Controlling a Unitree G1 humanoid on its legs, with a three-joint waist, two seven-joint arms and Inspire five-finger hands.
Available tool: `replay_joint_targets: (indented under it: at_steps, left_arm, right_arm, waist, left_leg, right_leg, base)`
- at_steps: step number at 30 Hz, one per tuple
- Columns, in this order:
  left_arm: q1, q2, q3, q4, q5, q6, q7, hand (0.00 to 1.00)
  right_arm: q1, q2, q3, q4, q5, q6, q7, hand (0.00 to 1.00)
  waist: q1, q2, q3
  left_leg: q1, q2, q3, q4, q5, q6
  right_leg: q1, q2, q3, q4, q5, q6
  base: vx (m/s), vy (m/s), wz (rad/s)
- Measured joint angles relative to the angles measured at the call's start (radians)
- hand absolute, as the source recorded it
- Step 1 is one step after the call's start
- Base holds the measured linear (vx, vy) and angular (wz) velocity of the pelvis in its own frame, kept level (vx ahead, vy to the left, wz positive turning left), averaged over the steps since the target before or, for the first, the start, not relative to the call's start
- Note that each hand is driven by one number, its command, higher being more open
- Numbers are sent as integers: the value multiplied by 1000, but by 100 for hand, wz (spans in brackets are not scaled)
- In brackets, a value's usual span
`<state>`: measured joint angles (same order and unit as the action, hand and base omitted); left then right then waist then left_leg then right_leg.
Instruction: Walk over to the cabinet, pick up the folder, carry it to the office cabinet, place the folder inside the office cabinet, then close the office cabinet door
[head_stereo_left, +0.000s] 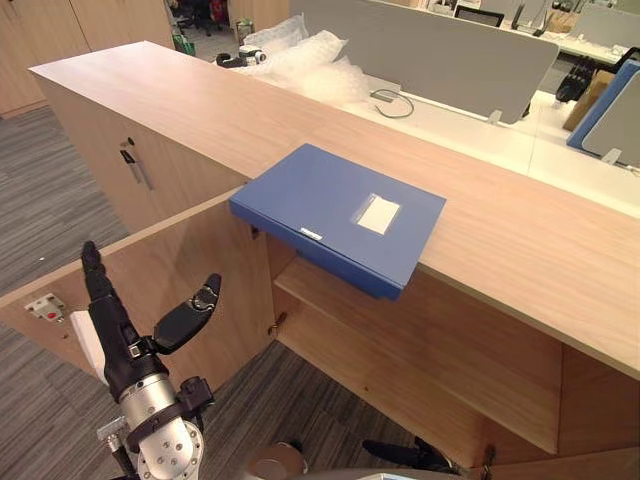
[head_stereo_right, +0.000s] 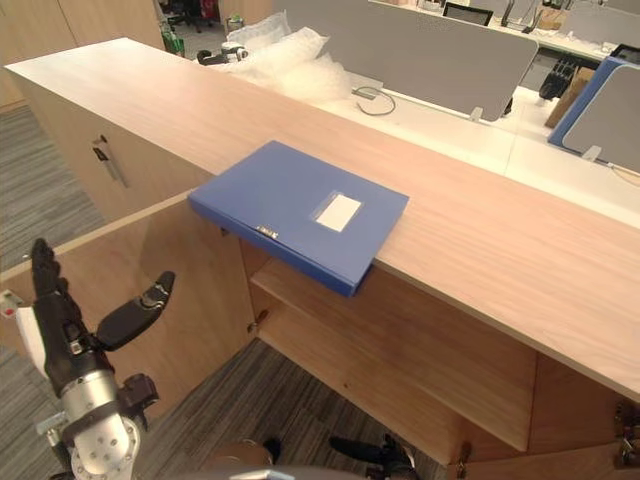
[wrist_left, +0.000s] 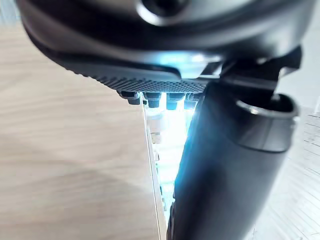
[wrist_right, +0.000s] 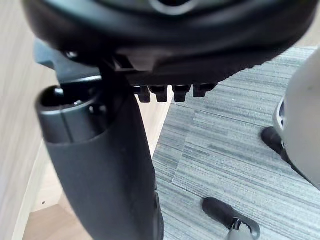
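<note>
Your left hand (head_stereo_left: 125, 345) is closest, low at the near left of the head views. Its fingers (head_stereo_left: 93, 270) stand straight up and its thumb (head_stereo_left: 195, 308) is spread out to the right. It holds nothing and touches nothing. It hangs in front of the open cabinet door (head_stereo_left: 190, 270), which swings out toward the near left. In the left wrist view the door's pale wood panel runs right beside the palm.

Your right hand (wrist_right: 100, 165) shows in its own wrist view over the grey carpet (wrist_right: 235, 150). Its thumb is stretched out, the short row of fingertips (wrist_right: 172, 92) looks relaxed, and nothing is in its grasp.

You will find the blue folder (head_stereo_left: 335, 210) lying flat on the wooden top of the office cabinet (head_stereo_left: 200, 110), well apart from both hands. It lies at an angle, and its near corner and spine hang over the front edge, above the open compartment. A white label (head_stereo_left: 378, 214) sits on its cover.

Below the folder the compartment is open, with one wooden shelf (head_stereo_left: 400, 335) across it. To the left, the closed neighbouring door has a slim metal handle (head_stereo_left: 135, 165).

On the far side of the cabinet, a white table (head_stereo_left: 450, 125) carries a heap of bubble wrap (head_stereo_left: 310, 60). A grey partition screen (head_stereo_left: 430, 50) stands along it.
</note>
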<state>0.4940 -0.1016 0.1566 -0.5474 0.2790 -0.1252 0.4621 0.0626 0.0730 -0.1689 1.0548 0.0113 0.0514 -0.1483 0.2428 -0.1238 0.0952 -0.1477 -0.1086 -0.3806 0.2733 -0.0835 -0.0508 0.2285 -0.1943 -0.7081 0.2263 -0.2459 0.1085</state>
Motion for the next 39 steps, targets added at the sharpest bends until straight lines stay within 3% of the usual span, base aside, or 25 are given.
replay_joint_targets:
  at_steps: [4, 12, 20, 28, 32, 39]
  left_arm:
    - [2, 9, -34, -24, 107, 1, 60, 100]
    - [9, 118, -74, -87, 312, -1, 74, 100]
    - [10, 351, -52, -90, 462, -2, 38, 100]
    - [10, 429, -7, -90, 577, -5, 9, 100]
    - [4, 490, -7, -89, 604, -6, -3, 100]
    - [-66, 595, -21, -53, 678, -21, -4, 100]
  right_arm:
    - [-1, 0, 38, -2, -1, -19, -9, 100]
    - [0, -1, 42, -2, -11, -31, -10, 100]
    - [17, -5, 37, -1, -46, -32, -6, 100]
    - [22, -10, 33, -3, -60, -35, 1, 100]
    - [22, -10, 33, -3, -64, -35, 13, 100]
    - [20, -13, 37, -9, -149, -39, 28, 100]
  waist:
    - [0, -10, -15]
    - [-5, -11, -53]
    - [-9, -9, -74]
    - [-21, -6, -81]
    - [-25, -5, -82]
    - [-30, -3, -90]
  left_leg:
    - [-1, 4, 4, 9, -6, 0]
    - [3, 10, 17, 8, -14, 1]
    - [20, 14, 27, -4, -15, 1]
    - [32, 17, 43, -12, -19, 7]
    - [42, 27, 58, -21, -20, 9]
    - [66, 43, 101, -64, -12, 11]
  right_leg:
    - [0, 5, 4, -3, -1, -2]
    - [1, 12, 22, -18, -1, -3]
    - [12, 16, 36, -38, 1, -6]
    - [17, 17, 58, -51, 5, -12]
    - [17, 21, 80, -57, 17, -31]
    - [4, 20, 133, -70, 22, -38]
  base:
    - [5, -17, -2]
    - [-2, -8, -5]
    - [0, -8, -4]
    - [9, -11, -7]
    - [18, 1, -12]
    - [13, -5, -19]
